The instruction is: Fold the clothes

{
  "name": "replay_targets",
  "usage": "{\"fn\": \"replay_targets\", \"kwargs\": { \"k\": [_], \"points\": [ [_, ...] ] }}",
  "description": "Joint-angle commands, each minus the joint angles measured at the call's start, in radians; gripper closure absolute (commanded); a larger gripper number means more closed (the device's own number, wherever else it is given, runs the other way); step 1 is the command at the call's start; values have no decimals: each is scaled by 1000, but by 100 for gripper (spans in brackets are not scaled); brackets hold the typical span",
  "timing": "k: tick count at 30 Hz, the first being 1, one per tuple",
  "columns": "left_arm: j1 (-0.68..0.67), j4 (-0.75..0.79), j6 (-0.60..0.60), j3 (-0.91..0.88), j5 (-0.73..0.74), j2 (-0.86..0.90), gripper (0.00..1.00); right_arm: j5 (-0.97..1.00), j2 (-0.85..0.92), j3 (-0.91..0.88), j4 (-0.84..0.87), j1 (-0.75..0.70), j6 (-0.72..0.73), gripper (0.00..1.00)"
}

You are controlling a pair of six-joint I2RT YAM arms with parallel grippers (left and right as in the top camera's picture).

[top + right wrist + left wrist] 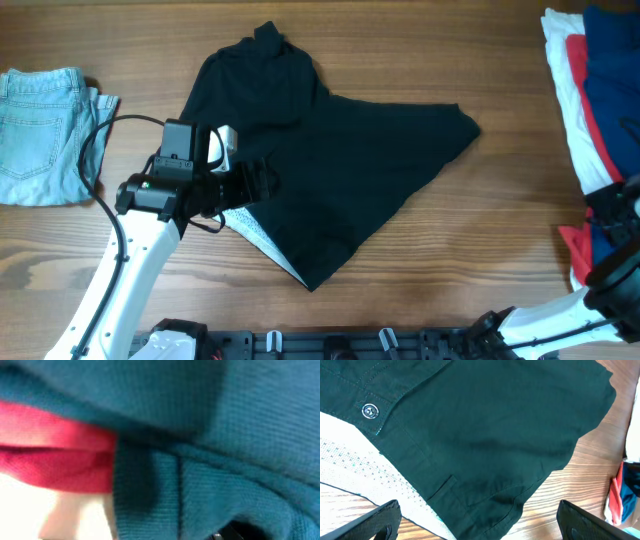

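We judge the black garment [330, 160] limp and light, best pinched at its firmer pale inner band [355, 465] by the wide-open left claw [479, 506]; the right claw's spread we cannot tell.

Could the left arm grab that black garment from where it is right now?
Probably yes: the left gripper is open right over the black garment, and nothing appears to lie between them.

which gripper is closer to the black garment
Left. The left gripper is over the black garment's left edge; the right gripper is far to its right, at the clothes pile.
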Motion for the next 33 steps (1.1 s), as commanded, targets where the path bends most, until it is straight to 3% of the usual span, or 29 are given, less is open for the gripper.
{"fn": "replay_targets", "kwargs": {
  "k": [1, 4, 6, 11, 14, 18, 25, 29, 32, 33],
  "points": [
    [-5, 5, 19, -3, -2, 5, 0, -204, 41, 50, -19, 3, -74, 37],
    [-5, 4, 20, -3, -2, 5, 0, -420, 13, 72, -19, 60, -186, 36],
    [-5, 4, 20, -3, -2, 5, 0, -565, -68, 87, -43, 170, -282, 34],
    [-5, -11, 19, -26, -2, 17, 0, -548, -205, 87, -124, 386, -332, 26],
    [-5, -10, -45, -66, -2, 60, 0, -546, -216, 87, -173, 490, -328, 21],
    [-5, 2, -121, -110, -1, 190, 0, -192, -211, 62, -264, 588, -289, 15],
    [-5, 31, -120, -109, -1, 212, 0, -117, -209, 55, -281, 583, -173, 16],
    [-5, 31, -120, -109, -1, 212, 0, -103, -209, 53, -275, 583, -145, 29],
    [-5, 31, -120, -109, -1, 212, 0, -102, -206, 32, -273, 583, -148, 62],
    [-5, 31, -120, -109, -1, 212, 0, -102, -200, 15, -263, 583, -148, 69]
  ]
}}
